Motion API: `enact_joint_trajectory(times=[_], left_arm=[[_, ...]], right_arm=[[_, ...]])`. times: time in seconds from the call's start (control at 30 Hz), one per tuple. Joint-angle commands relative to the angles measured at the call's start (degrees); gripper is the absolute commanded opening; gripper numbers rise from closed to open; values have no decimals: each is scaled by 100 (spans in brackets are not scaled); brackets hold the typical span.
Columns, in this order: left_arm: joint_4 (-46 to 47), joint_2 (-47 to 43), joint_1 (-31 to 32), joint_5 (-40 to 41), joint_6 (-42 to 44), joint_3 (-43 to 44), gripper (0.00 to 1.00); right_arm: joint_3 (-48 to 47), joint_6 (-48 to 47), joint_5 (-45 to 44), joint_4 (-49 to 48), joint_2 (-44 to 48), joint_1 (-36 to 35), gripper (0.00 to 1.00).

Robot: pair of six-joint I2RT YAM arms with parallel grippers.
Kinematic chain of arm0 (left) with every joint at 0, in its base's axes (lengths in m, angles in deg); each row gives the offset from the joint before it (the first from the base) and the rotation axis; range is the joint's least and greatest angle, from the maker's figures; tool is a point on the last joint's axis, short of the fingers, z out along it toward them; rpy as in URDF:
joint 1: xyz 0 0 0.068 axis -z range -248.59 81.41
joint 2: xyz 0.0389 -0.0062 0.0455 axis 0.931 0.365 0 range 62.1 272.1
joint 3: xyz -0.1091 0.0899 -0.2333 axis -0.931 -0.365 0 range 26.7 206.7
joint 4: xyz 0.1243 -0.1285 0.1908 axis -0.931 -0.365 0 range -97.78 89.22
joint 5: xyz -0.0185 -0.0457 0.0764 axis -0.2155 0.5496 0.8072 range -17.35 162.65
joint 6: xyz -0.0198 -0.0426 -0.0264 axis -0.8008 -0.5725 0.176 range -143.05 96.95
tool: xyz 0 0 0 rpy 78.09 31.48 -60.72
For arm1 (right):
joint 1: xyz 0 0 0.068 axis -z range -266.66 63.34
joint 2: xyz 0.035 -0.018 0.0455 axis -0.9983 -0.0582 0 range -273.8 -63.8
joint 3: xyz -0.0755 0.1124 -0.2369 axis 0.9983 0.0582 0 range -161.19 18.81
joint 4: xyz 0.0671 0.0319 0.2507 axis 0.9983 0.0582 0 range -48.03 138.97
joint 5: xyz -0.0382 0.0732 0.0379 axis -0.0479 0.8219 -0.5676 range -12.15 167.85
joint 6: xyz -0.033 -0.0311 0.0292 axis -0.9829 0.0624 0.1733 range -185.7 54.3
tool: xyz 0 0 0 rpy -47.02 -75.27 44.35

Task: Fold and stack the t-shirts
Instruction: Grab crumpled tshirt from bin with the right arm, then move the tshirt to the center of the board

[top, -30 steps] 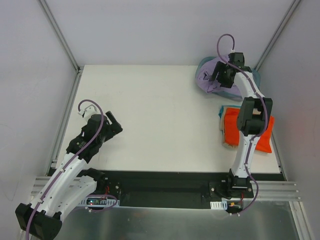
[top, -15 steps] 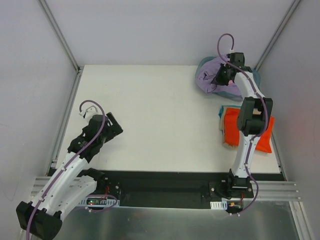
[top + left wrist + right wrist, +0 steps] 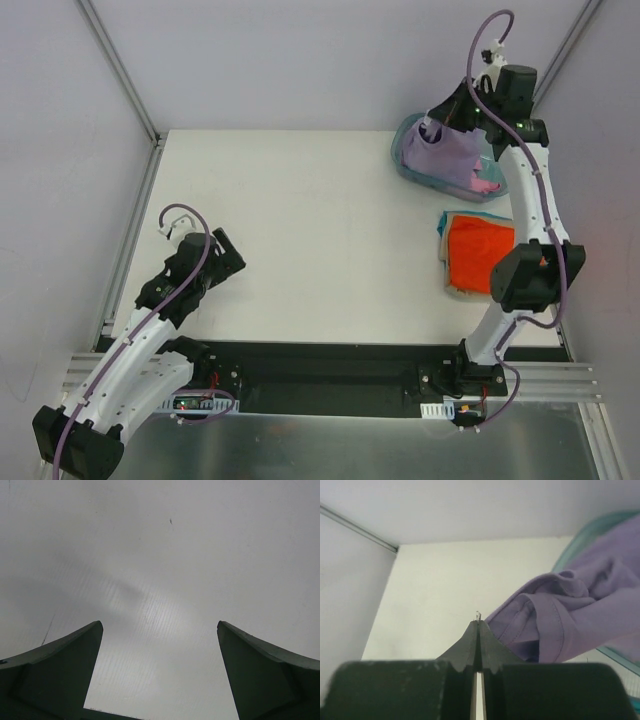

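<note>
The right tool (image 3: 478, 624) is gripping only a thin edge of the purple shirt (image 3: 560, 610) over the tub (image 3: 402, 160), so it may be slipping out; the left tool (image 3: 160, 630) is hovering released over the desk (image 3: 320, 230).

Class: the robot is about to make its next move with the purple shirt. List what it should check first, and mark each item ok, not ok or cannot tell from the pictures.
1. Grip: right gripper shut on purple shirt, which hangs from it: ok.
2. Shirt free of tub: cannot tell; it hangs directly over the tub.
3. Helper: left gripper open and empty: ok.
4. Folding space: middle of table bare: ok.
5. Pile: orange shirt lying folded near the right edge: ok.
</note>
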Motion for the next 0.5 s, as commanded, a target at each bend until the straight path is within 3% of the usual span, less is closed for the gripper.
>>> enact_joint_trajectory(times=[0.0,0.2,0.47], left_arm=[[-35,-61,-62,-35,-17,-9,99],[-26,-132,-62,-53,-43,-44,99],[-34,-105,-62,-53,-52,-26,99]], right_arm=[[-119,79,466,-653,1041,-155,1],[-145,157,186,-1391,2165,-330,1],[-119,455,-27,-2069,2800,-823,1]])
